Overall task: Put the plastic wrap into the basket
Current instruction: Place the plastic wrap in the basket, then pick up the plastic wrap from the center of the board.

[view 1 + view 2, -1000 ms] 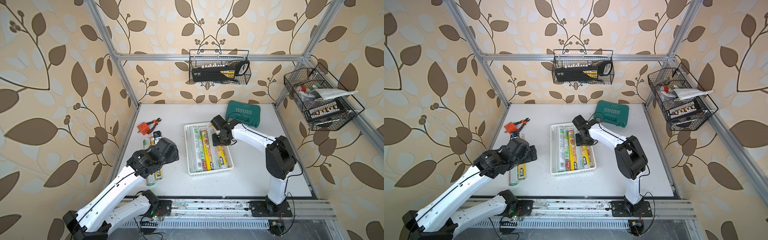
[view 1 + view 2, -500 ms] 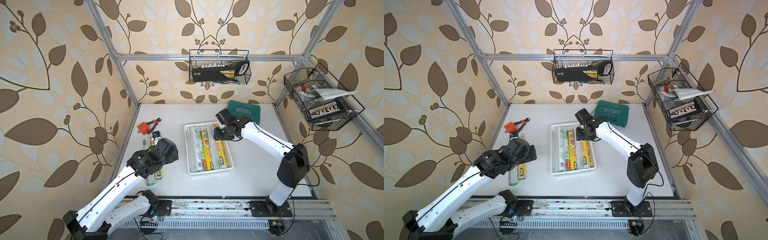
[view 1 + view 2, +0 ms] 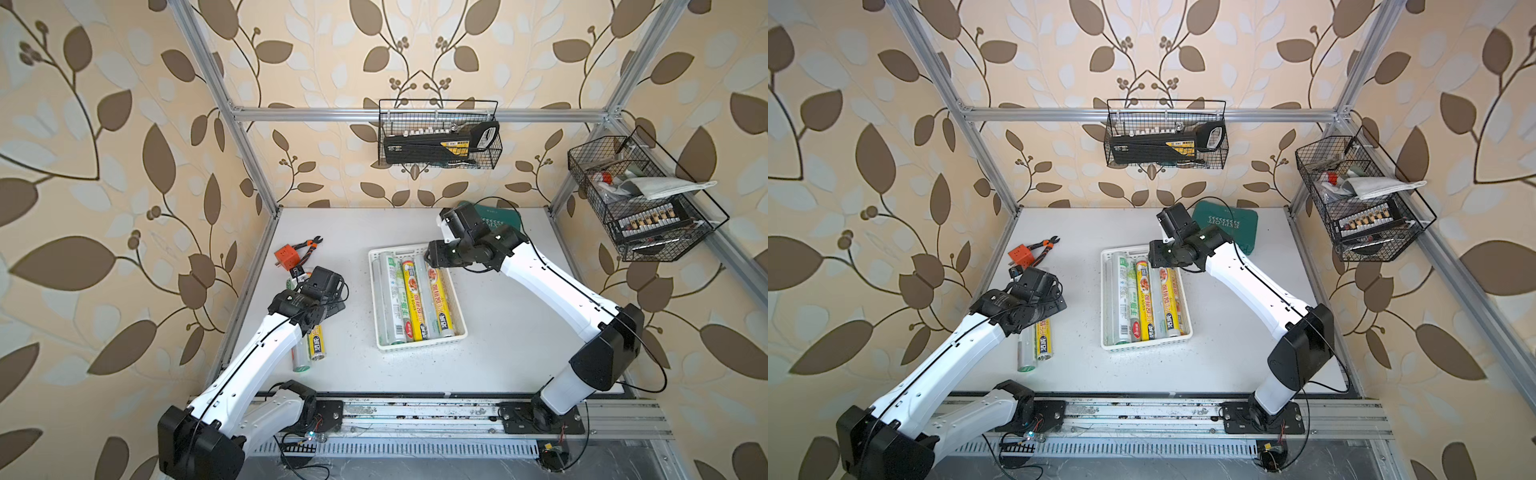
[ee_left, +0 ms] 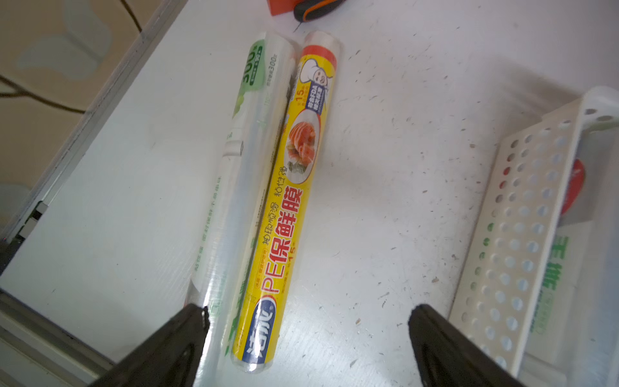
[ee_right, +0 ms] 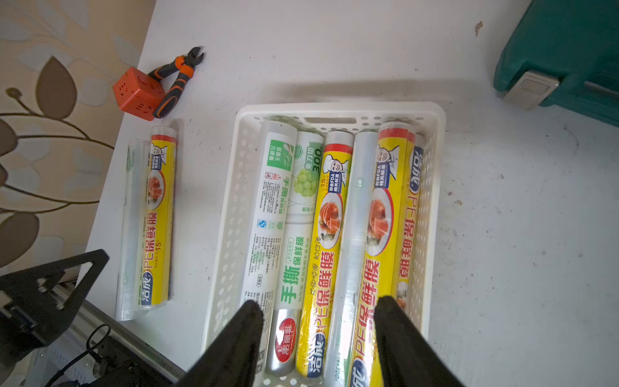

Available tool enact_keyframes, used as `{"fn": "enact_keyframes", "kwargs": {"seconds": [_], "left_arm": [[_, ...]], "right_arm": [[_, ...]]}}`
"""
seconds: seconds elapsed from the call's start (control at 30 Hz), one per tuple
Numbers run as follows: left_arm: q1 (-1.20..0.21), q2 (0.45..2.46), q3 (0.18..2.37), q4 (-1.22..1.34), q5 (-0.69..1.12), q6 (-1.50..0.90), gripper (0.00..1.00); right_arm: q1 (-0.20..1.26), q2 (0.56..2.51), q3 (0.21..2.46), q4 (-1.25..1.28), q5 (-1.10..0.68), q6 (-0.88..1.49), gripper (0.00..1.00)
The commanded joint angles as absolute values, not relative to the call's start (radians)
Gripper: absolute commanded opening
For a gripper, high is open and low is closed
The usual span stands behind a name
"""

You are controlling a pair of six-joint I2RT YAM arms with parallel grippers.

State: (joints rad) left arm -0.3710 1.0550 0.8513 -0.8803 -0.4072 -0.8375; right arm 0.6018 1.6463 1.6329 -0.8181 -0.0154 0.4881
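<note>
Basket [image 3: 422, 344] sits mid-frame in a top view, rolls [image 3: 415, 299] side by side inside; two loose rolls [image 3: 318, 347] lie left of it; left gripper [image 4: 308, 311] above them, wide open, empty; right gripper [image 5: 318, 303] partly open, empty, over the basket's upper end.

An orange cube [image 3: 287, 256] touches black-and-orange cutters [image 3: 309, 248] left of centre on the counter [image 3: 498, 332]. A green case [image 3: 1227, 227] lies upper centre-right. 2 wire baskets hang higher: back basket [image 3: 438, 137] top centre, side basket [image 3: 640, 208] upper right.
</note>
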Motion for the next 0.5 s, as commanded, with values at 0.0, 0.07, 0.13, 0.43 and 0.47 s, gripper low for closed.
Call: {"fn": "enact_keyframes", "kwargs": {"seconds": [0.0,0.07,0.13,0.43,0.47], "left_arm": [[-0.316,1.106,0.828,-0.781,-0.339,-0.813,0.99],[-0.287,1.130,0.797,-0.731,-0.319,-0.800,0.99],[-0.248,1.161,0.764,-0.672,-0.288,-0.790,0.99],[-0.177,1.296,0.735,-0.569,-0.223,-0.749,0.99],[-0.175,1.302,0.736,-0.565,-0.219,-0.745,0.99]], "right_arm": [[0.597,1.622,1.652,-0.774,-0.036,0.459,0.57],[0.596,1.606,1.621,-0.749,-0.040,0.443,0.57],[0.593,1.588,1.582,-0.730,-0.036,0.422,0.58],[0.579,1.470,1.388,-0.597,-0.051,0.387,0.57],[0.579,1.461,1.370,-0.581,-0.055,0.385,0.58]]}}
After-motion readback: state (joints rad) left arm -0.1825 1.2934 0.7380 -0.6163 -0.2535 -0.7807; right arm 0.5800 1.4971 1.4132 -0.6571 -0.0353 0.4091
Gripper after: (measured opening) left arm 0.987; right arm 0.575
